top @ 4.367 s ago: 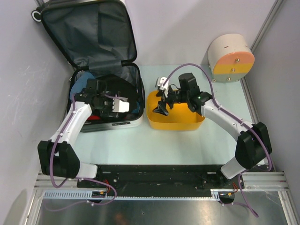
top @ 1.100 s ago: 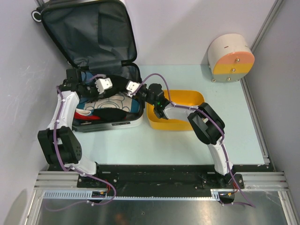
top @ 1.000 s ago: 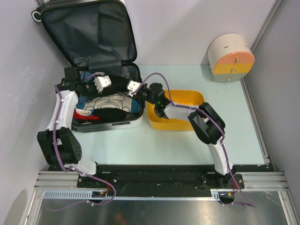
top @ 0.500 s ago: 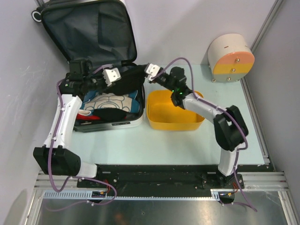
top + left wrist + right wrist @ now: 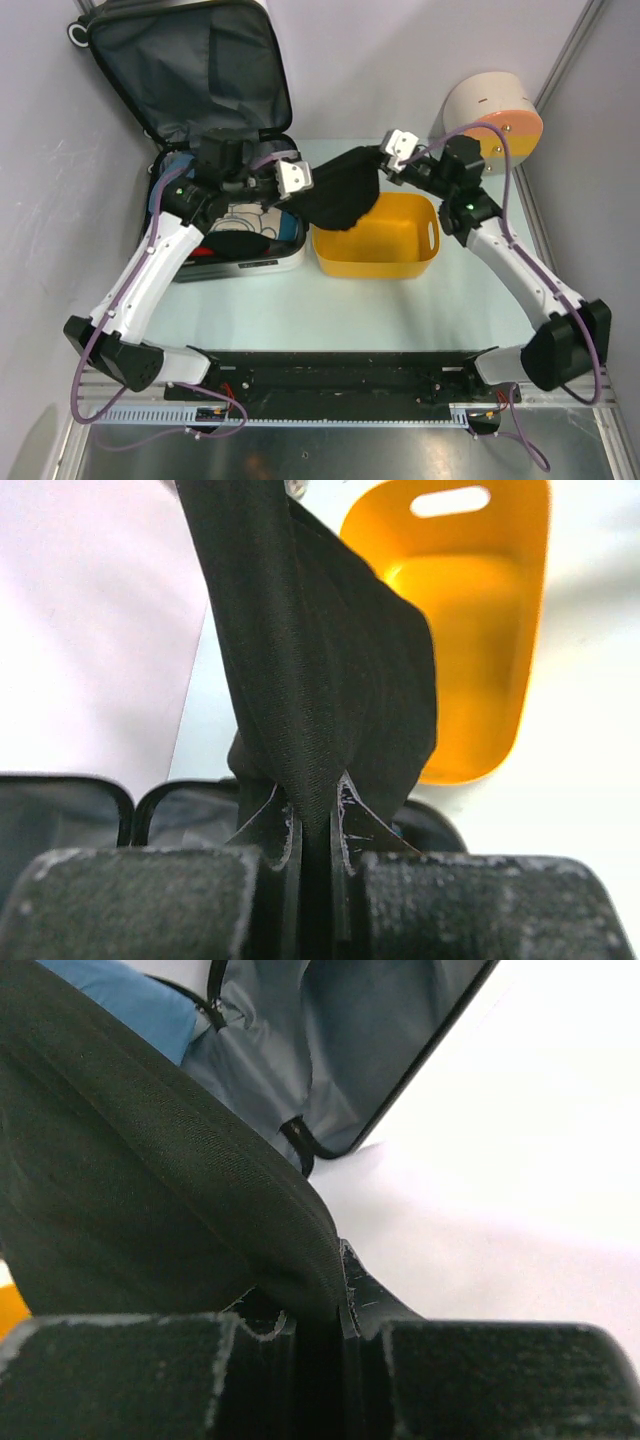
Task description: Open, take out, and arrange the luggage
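The luggage lies open at the back left, its grey-lined lid leaning on the wall. Folded clothes fill its lower half. A black garment hangs in the air, stretched between my two grippers, over the left rim of the yellow basket. My left gripper is shut on the garment's left end, and the cloth rises from between its fingers. My right gripper is shut on the right end, with the cloth pinched between its fingers.
The yellow basket looks empty inside. A round cream-and-orange drawer box stands at the back right corner. Walls close in the left, back and right sides. A blue piece of clothing shows inside the luggage.
Both grippers have lifted the black garment out of the luggage and carried it to the right, from above the suitcase to above the basket's left rim. The right arm has swung back towards its own side.
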Action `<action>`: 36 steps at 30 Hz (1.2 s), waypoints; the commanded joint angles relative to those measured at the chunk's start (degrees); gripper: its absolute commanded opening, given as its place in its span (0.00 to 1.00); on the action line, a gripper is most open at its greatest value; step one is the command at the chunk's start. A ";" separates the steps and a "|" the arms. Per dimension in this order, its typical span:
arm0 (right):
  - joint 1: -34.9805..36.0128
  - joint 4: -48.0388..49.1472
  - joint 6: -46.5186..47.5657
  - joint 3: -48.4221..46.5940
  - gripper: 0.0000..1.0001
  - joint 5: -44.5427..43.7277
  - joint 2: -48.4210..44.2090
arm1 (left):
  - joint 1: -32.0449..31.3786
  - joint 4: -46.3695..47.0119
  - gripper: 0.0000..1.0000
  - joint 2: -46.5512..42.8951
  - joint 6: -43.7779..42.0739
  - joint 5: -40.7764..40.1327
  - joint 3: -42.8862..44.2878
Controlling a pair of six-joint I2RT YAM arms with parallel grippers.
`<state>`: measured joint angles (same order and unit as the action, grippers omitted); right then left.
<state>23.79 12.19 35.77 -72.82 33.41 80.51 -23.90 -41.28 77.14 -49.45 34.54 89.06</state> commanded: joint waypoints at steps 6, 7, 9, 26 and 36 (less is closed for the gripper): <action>-9.90 -18.85 1.06 4.26 0.00 -0.63 -13.79 | -9.58 -0.56 0.00 0.81 6.47 -3.43 3.58; -10.25 -22.52 1.32 5.22 0.00 -0.02 -14.50 | -10.98 -0.47 0.00 1.95 6.65 -3.52 3.49; -10.96 -25.70 1.15 6.98 0.00 0.34 -16.16 | -11.95 -0.47 0.00 3.79 7.88 -3.61 3.23; -18.34 -13.43 4.57 13.75 0.00 5.35 -2.48 | -13.89 4.27 0.00 20.67 3.05 -14.05 7.27; -20.63 -4.96 23.62 19.90 0.00 14.30 3.07 | -13.71 13.94 0.00 24.46 0.15 -17.68 2.37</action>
<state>4.51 3.22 46.33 -55.83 44.16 82.98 -37.69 -31.66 103.63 -46.94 16.64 93.82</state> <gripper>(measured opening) 0.120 0.075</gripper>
